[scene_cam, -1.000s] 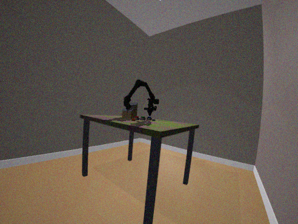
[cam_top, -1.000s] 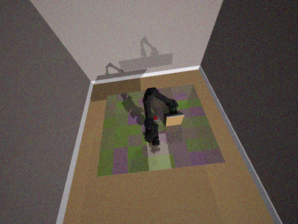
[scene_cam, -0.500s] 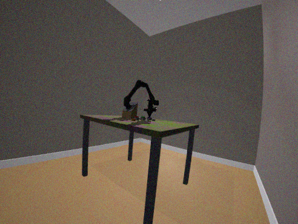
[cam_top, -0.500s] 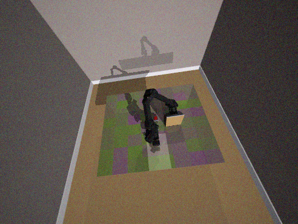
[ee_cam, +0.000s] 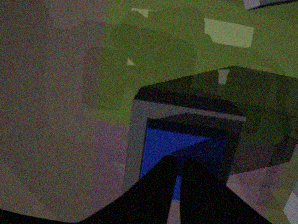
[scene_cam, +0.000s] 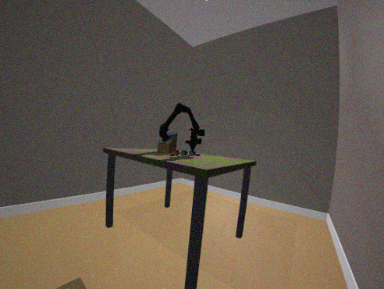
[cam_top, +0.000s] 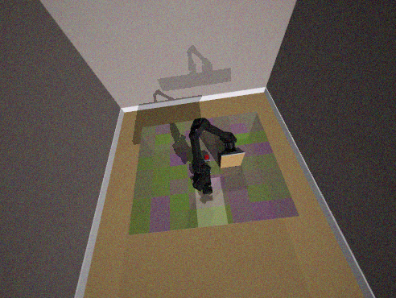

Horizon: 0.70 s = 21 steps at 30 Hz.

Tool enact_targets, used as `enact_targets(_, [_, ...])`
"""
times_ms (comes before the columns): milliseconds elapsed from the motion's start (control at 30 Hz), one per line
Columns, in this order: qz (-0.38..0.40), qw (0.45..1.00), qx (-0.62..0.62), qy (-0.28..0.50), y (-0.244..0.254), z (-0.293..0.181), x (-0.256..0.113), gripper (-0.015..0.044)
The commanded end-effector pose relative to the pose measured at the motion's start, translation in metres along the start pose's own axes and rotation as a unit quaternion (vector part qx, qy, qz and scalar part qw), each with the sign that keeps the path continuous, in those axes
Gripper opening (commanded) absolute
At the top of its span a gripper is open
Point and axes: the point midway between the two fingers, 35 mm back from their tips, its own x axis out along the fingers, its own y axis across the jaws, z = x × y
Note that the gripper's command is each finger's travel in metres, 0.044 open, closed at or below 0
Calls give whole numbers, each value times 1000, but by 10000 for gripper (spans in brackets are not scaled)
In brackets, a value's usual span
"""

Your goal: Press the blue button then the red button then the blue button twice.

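Note:
The blue button (ee_cam: 160, 142) is a blue square cap in a grey housing, low in the middle of the wrist view. My gripper (ee_cam: 178, 167) (scene_cam: 193, 150) is shut and empty, pointing down with its fingertips at the blue cap. They look to be on it or just above it; how far the cap is pushed in cannot be told. The fingers hide its near part. The red button (cam_top: 207, 157) is a small red spot on a pale base beside the arm in the top view, nearer the arm's base than my gripper is.
The arm stands on a box-like base (cam_top: 232, 159) (scene_cam: 166, 147) on the patchwork table (cam_top: 261, 209) (scene_cam: 230, 162). Small red and green things sit between base and gripper in the exterior view. A grey edge (ee_cam: 291, 206) shows at the right of the wrist view.

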Motion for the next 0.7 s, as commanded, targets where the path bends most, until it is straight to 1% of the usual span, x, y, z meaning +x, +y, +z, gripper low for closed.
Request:
enact_targets(0, [-4,1000,-3,1,-1,-1,2,20])
enact_targets(100, [-4,1000,-3,1,-1,-1,2,20])
enact_targets(233, [-3,1000,-3,1,0,-1,-28,20])
enact_targets(333, [-3,1000,-3,1,0,-1,-30,20])
enact_targets(400, [-3,1000,-3,1,3,4,-36,72])
enact_targets(600, [-2,1000,-3,1,20,38,-86,230])
enact_targets(667, [-1,1000,-3,1,21,42,-93,283])
